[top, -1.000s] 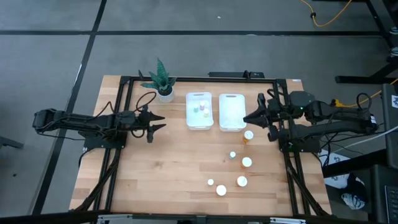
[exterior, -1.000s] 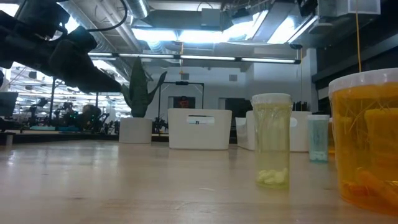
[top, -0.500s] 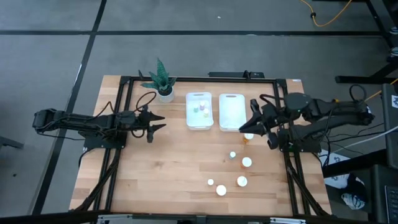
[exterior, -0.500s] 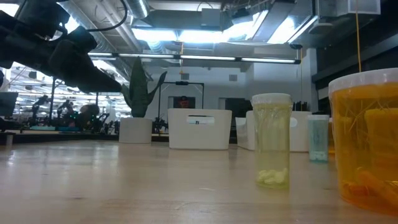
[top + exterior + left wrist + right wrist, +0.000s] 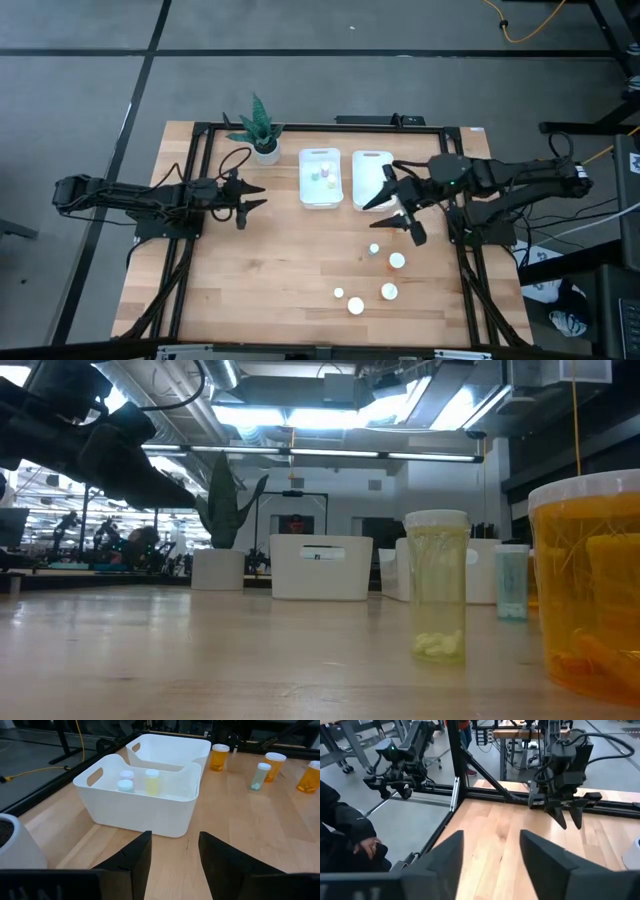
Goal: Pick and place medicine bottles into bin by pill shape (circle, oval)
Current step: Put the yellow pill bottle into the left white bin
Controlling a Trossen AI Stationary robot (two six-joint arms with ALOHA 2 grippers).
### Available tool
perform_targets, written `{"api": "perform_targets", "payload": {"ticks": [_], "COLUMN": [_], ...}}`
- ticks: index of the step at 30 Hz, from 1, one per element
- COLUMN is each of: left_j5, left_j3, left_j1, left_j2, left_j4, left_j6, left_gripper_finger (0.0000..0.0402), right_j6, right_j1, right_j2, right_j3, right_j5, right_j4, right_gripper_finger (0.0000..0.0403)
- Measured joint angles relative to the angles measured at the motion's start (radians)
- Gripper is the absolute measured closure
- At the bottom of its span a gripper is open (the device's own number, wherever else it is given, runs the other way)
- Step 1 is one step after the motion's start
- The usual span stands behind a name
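Several white-capped bottles stand on their bases on the table's right half: an amber one (image 5: 397, 260), a small pale one (image 5: 374, 248) and three near the front (image 5: 356, 306). Another amber bottle (image 5: 220, 757) stands by the right bin (image 5: 372, 180), mostly hidden in the high view under my right gripper (image 5: 392, 220). That gripper is open and empty above it. The left bin (image 5: 320, 178) holds three small bottles (image 5: 145, 779). My left gripper (image 5: 256, 196) is open and empty, left of the bins.
A green plant in a white pot (image 5: 262, 135) stands at the far edge, left of the bins. A dark metal frame (image 5: 195, 180) runs round the table. In the low view a pale yellow-green bottle (image 5: 437, 585) and an amber one (image 5: 590, 590) stand near the camera.
My right gripper has gone toward the table's left and a little toward its near edge, from beside the right bin to over the amber bottle by that bin. It has opened. No bottle has moved.
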Motion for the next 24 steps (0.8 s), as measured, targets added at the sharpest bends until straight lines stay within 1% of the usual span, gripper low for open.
{"api": "perform_targets", "payload": {"ticks": [2, 5, 8, 11, 13, 15, 16, 21, 24], "left_j5": [0.0, 0.0, 0.0, 0.0, 0.0, 0.0, 0.0, 0.0, 0.0], "left_j3": [0.0, 0.0, 0.0, 0.0, 0.0, 0.0, 0.0, 0.0, 0.0], "left_j1": [0.0, 0.0, 0.0, 0.0, 0.0, 0.0, 0.0, 0.0, 0.0], "left_j2": [0.0, 0.0, 0.0, 0.0, 0.0, 0.0, 0.0, 0.0, 0.0], "left_j4": [0.0, 0.0, 0.0, 0.0, 0.0, 0.0, 0.0, 0.0, 0.0], "left_j6": [0.0, 0.0, 0.0, 0.0, 0.0, 0.0, 0.0, 0.0, 0.0], "left_gripper_finger": [0.0246, 0.0246, 0.0246, 0.0247, 0.0247, 0.0246, 0.0247, 0.0246, 0.0246], "right_j6": [0.019, 0.035, -0.067, -0.25, -0.289, -0.233, -0.198, -0.108, -0.051], "right_j1": [0.0, 0.0, 0.001, 0.0, 0.0, 0.0, 0.0, 0.012, 0.034], "right_j2": [0.017, 0.036, 0.05, 0.058, 0.061, 0.061, 0.061, 0.09, 0.127], "right_j3": [0.0, 0.0, 0.0, 0.001, 0.002, 0.002, 0.002, -0.009, -0.01], "right_j5": [-0.018, -0.074, -0.081, -0.078, -0.077, -0.078, -0.079, -0.07, -0.035], "right_j4": [0.054, 0.173, 0.32, 0.474, 0.52, 0.492, 0.45, 0.117, -0.019], "right_gripper_finger": [0.018, 0.0166, 0.0162, 0.0162, 0.0162, 0.0162, 0.0162, 0.0162, 0.0162]}}
